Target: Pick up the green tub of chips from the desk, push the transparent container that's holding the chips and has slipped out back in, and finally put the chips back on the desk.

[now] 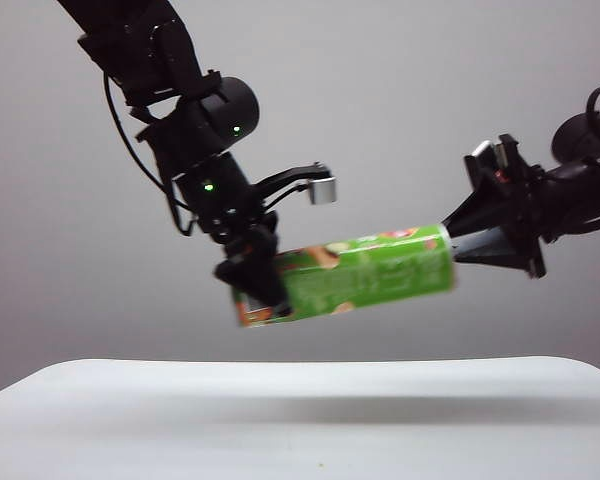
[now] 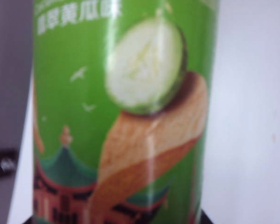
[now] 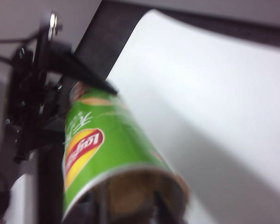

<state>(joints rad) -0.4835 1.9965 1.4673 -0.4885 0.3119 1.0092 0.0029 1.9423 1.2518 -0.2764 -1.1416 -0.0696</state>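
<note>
The bright green cylindrical chip can (image 1: 365, 272) hangs in the air well above the plain white tabletop (image 1: 300, 420), lying nearly level with its right end a little higher. The left gripper (image 1: 258, 280) pinches the can near its left end, black fingers (image 1: 265, 275) pressed against its sides. The right gripper (image 1: 458, 245) sits at the can's open right end (image 3: 140, 193); its fingers are partly open there. Golden chips show dimly inside that opening.
</note>
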